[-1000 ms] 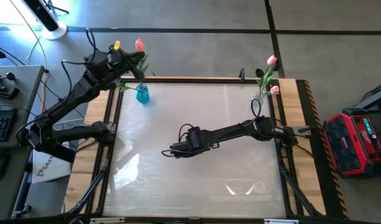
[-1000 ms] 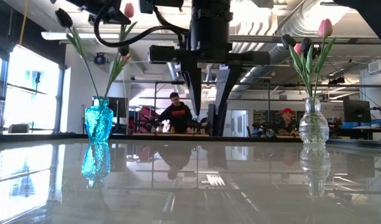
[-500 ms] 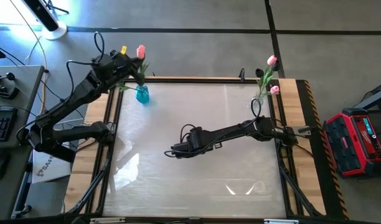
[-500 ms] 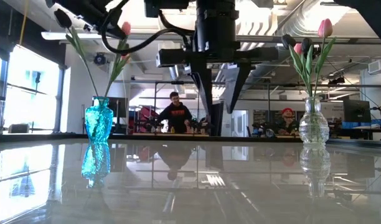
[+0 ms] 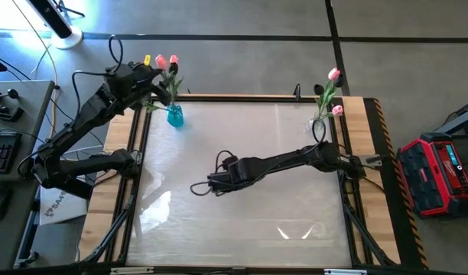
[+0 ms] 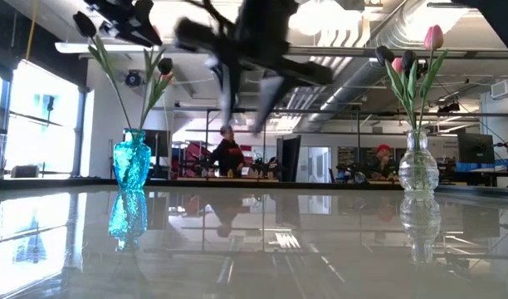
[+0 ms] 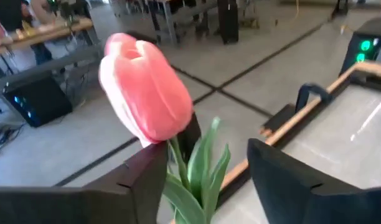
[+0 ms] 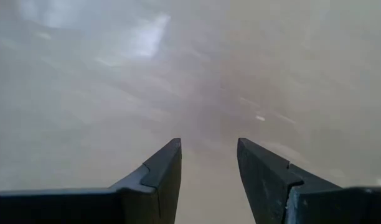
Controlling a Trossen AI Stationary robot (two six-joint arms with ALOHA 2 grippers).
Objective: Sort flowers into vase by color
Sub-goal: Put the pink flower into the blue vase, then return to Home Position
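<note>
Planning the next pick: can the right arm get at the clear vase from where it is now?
Probably yes. The right gripper hangs open and empty over mid-table, and the glass top between it and the clear vase at the far right corner is bare. Only the tall flowers in it crowd a top approach.

No text, label, brand or number can be read with certainty. A white sheet (image 5: pixel 54 205) beside the table's left edge carries dark lettering, and the red and black case (image 5: pixel 442 169) on the floor bears a small label, both too small to make out.
</note>
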